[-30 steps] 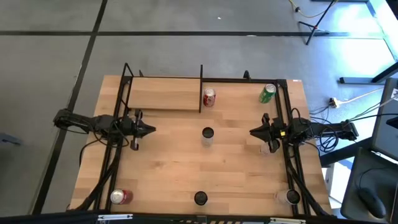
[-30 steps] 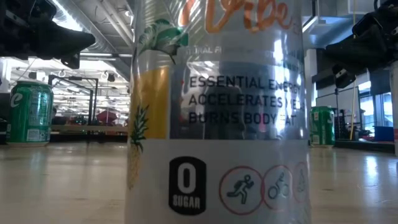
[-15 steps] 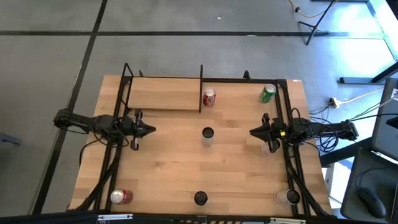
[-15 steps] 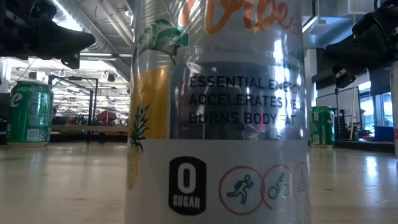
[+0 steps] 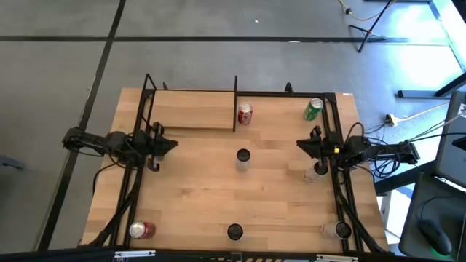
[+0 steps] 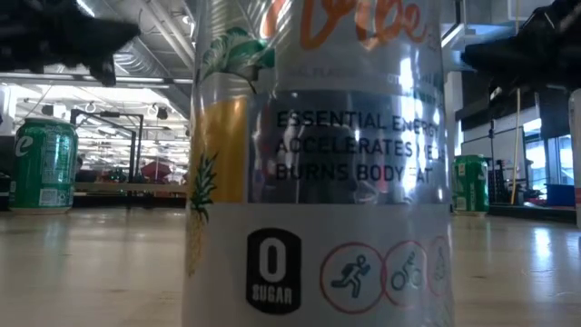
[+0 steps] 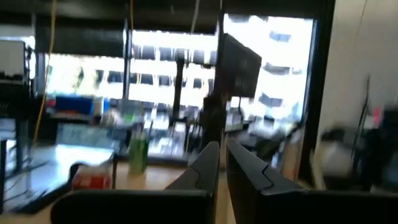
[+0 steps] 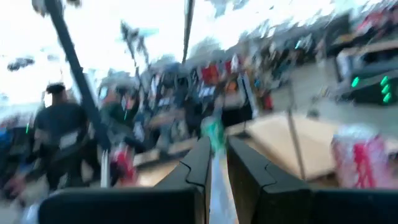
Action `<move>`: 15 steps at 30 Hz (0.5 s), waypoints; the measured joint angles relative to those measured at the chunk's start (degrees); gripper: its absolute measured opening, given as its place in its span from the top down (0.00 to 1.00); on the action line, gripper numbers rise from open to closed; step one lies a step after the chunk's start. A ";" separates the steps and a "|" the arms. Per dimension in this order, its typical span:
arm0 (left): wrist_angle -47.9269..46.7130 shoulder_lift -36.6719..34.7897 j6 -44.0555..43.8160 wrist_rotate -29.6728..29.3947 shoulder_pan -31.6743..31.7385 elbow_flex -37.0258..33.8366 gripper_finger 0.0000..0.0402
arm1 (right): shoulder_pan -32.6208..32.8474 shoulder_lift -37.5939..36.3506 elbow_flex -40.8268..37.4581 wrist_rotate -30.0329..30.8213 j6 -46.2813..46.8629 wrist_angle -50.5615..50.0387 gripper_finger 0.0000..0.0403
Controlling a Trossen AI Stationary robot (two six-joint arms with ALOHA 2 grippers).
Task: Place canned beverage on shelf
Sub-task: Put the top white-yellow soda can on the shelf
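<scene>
The shelf (image 5: 193, 113), a light-wood board in black rods, stands at the table's far left. A red can (image 5: 245, 113) stands upright on the tabletop just past its right end, and a green can (image 5: 313, 109) stands at the far right. A dark-topped can (image 5: 243, 156) stands at the table's middle. My left gripper (image 5: 173, 144) hovers shut at the left side, its fingers (image 7: 208, 165) pointing toward the middle. My right gripper (image 5: 300, 146) hovers shut at the right side, facing it. Neither gripper holds anything.
More cans stand along the near edge: a red one (image 5: 140, 230), a dark-topped one (image 5: 234, 231) and a pale one (image 5: 341, 230). Another pale can (image 5: 314, 171) stands below my right gripper. A tall printed can (image 6: 318, 163) fills the low view.
Both grippers have tipped their fingertips upward and drawn back a little toward their own table sides, staying shut. No can has moved.
</scene>
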 joint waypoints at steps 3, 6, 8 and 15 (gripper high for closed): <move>8.53 0.09 -1.29 -2.37 0.06 0.00 0.96 | 0.00 0.00 0.00 4.14 0.02 3.51 0.90; 19.76 -0.02 -3.24 -9.03 0.09 0.02 0.96 | 0.00 -0.01 0.00 7.27 2.65 7.36 0.90; 23.43 0.00 -3.28 -13.29 0.09 0.00 0.96 | 0.00 0.01 0.00 9.53 6.54 8.52 0.90; 22.69 2.55 -4.10 -16.02 0.13 2.09 0.96 | 0.00 0.01 0.00 11.22 14.62 9.37 0.90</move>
